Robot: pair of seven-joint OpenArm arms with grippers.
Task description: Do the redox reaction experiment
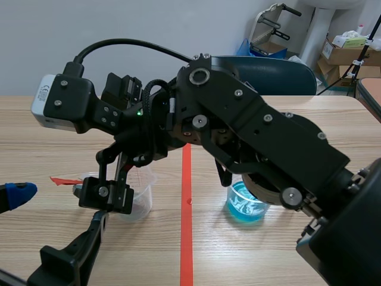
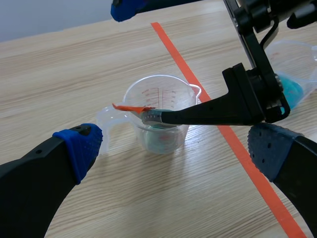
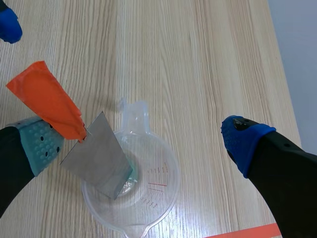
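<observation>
A clear measuring beaker (image 1: 136, 199) stands just left of the tape line, with a little blue-green liquid (image 2: 159, 136) at its bottom. A grey metal sheet (image 3: 96, 156) with an orange tag (image 3: 47, 99) leans into it, its lower end in the liquid. My right gripper (image 3: 143, 141) hangs open over the beaker. Its grey-green pad (image 3: 42, 144) touches the sheet's upper end, and its blue pad (image 3: 245, 141) is far off on the other side. My left gripper (image 2: 173, 148) is open, low on the near side of the beaker. A second beaker of blue liquid (image 1: 247, 202) stands right of the tape.
The right arm (image 1: 262, 137) reaches across the table over the orange tape line (image 1: 186, 238) and partly hides the blue beaker. A dark chair (image 1: 280, 74) and cardboard boxes (image 1: 345, 53) stand beyond the far edge.
</observation>
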